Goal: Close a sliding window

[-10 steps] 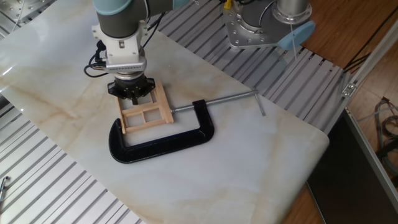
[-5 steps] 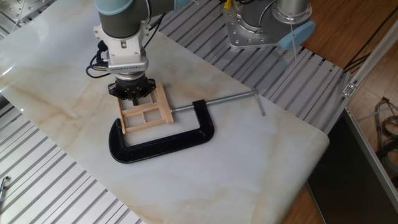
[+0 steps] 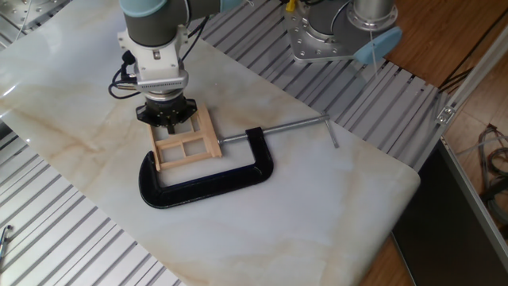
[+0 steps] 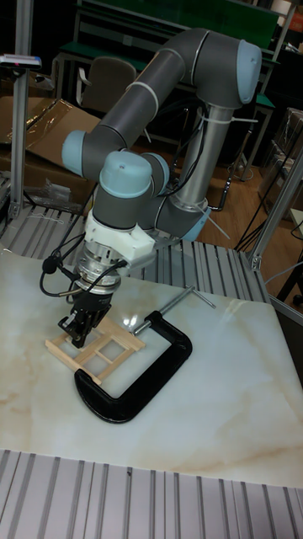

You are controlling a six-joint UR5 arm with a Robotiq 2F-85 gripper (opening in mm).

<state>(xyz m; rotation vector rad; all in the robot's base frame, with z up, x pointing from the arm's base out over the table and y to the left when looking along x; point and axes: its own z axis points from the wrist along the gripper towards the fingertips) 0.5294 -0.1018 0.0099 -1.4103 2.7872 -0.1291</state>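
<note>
Sliding window point(image 3: 186, 141): pale wood slats, flat on marbled surface point(image 3: 317, 206), held inside black C-clamp point(image 3: 208, 176).
Pincer point(image 4: 80, 330): fingers narrowly apart, pressed onto window's far edge; clenched.

A big black C-clamp point(image 3: 208, 176) lies flat on my pale marble surface point(image 3: 317, 214), its steel screw point(image 3: 278, 128) pointing toward the ribbed metal bed point(image 3: 381, 103) behind.
</note>
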